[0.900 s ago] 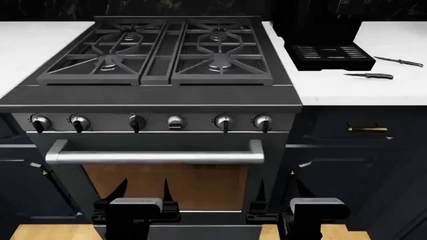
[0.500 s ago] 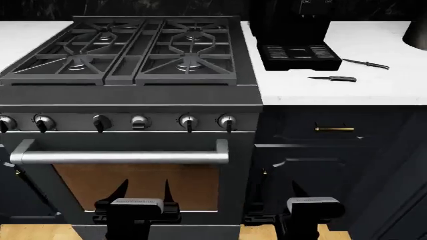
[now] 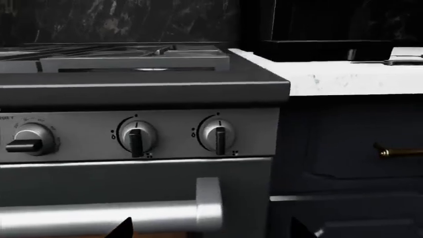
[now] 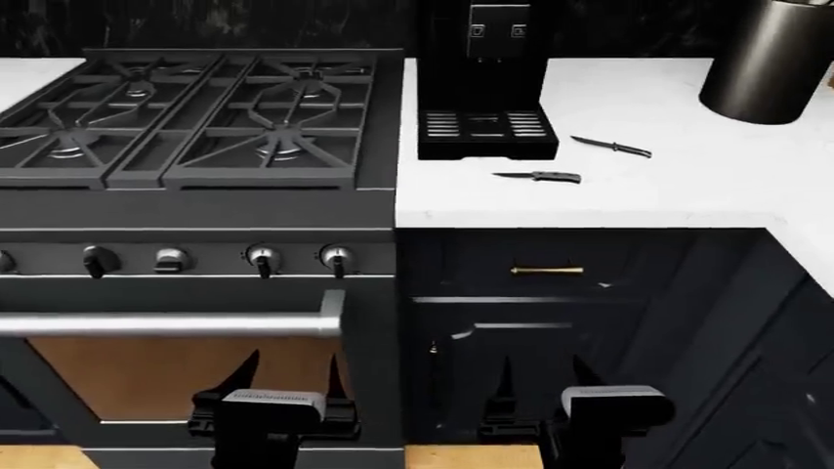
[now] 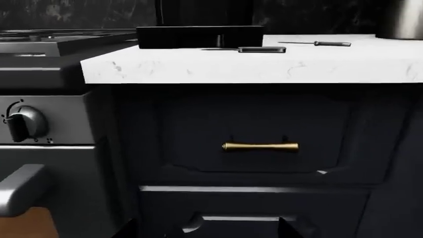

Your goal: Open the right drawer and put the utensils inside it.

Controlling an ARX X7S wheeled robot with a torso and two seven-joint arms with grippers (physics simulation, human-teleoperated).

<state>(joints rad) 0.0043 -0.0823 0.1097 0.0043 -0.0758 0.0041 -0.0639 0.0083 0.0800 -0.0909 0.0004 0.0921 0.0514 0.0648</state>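
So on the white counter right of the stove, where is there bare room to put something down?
The counter is bare along its front edge, between the two knives and the edge above the right drawer, and between the knives and the dark canister. It is crowded near the black machine.

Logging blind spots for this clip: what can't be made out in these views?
- Right drawer interior: shut front hides it, every view.
- Knives: too small in head view, edge-on in right wrist view; blade detail unreadable.
- Left gripper, right gripper: partly cut by frame edge; jaw state unclear.
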